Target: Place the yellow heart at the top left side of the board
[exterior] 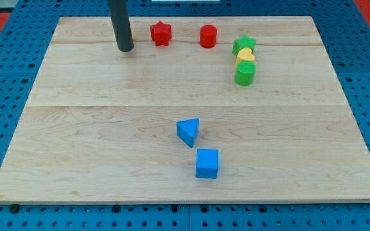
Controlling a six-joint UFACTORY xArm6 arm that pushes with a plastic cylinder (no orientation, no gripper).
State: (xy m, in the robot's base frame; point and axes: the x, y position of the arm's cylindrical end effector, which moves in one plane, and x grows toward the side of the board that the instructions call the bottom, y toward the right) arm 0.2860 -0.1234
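The tool's tip (pixel 126 49) rests on the tabletop (pixel 95 128), touching no block; the red star (pixel 161 33) sits just to its right, the yellow heart (pixel 246 56) well beyond.

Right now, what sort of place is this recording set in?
Probably a lab bench for robot pushing tests. A pale wooden board lies on a blue pegboard table. My tip rests near the top left, left of the red star. The yellow heart sits between two green blocks.
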